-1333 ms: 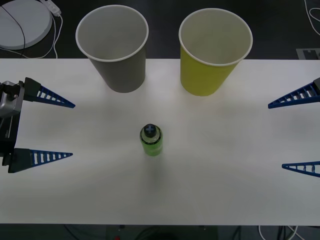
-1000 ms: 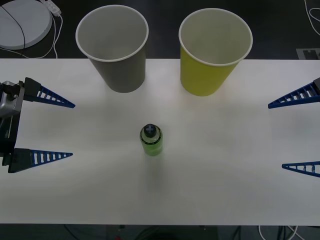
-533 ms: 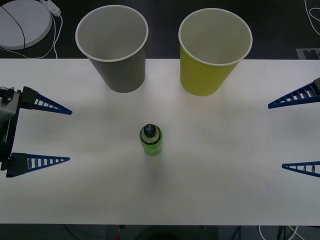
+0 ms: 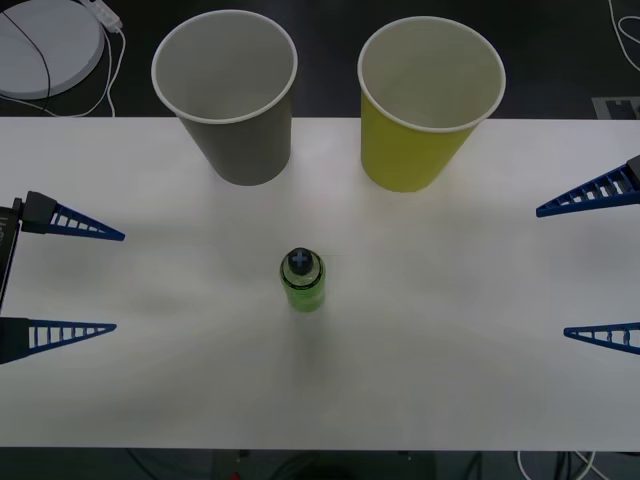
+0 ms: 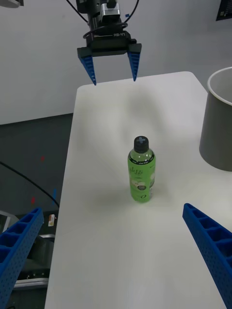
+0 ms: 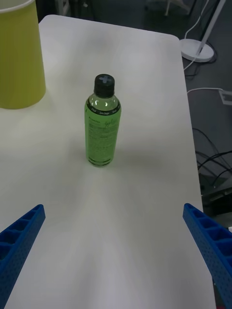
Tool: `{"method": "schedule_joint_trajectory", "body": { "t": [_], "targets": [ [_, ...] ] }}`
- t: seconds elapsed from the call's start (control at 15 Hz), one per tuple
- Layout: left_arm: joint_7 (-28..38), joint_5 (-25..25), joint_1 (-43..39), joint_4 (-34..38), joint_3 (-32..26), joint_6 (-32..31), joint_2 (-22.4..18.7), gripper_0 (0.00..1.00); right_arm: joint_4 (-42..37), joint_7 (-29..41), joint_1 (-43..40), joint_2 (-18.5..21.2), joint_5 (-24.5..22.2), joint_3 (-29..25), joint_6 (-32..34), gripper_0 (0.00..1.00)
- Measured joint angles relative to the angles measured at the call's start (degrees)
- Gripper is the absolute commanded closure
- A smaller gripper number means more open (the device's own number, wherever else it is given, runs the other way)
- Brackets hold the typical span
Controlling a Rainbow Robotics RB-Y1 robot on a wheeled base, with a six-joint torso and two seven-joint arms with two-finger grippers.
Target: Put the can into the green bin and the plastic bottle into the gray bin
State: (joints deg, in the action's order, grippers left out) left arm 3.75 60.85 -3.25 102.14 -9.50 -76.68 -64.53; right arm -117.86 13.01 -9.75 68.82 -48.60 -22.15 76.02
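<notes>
Plastic bottle [image 4: 302,281] upright — midway between left pincer [image 4: 60,281], right pincer [image 4: 600,262].

White table [image 4: 450,380] — dark floor [image 4: 560,60]

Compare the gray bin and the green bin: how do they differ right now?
Colour: the gray bin has a gray outer wall, the green bin a yellow-green one. Place: the gray bin stands on the robot's left at the far edge of the table, the green bin on its right. Shared: both are upright tapered cups with white insides and rolled rims, about the same size, and look empty.
</notes>
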Motion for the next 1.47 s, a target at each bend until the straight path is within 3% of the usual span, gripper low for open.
{"method": "schedule_joint_trajectory", "body": {
  "t": [0.27, 1.2, 1.47],
  "targets": [
    [-1.37, 0.61, 0.0, -2.25, -0.02, -0.07, 2.79, 0.0, 0.0, 0.0, 0.0, 0.0, 0.0, 0.0, 0.0, 0.0],
    [-2.56, 13.49, 0.36, 0.23, 0.0, 2.57, 19.65, 0.0, 0.0, 0.0, 0.0, 0.0, 0.0, 0.0, 0.0, 0.0],
    [-2.01, 15.43, 1.44, 0.42, 3.48, 5.65, 23.28, 0.0, 0.0, 0.0, 0.0, 0.0, 0.0, 0.0, 0.0, 0.0]
  ]
}}
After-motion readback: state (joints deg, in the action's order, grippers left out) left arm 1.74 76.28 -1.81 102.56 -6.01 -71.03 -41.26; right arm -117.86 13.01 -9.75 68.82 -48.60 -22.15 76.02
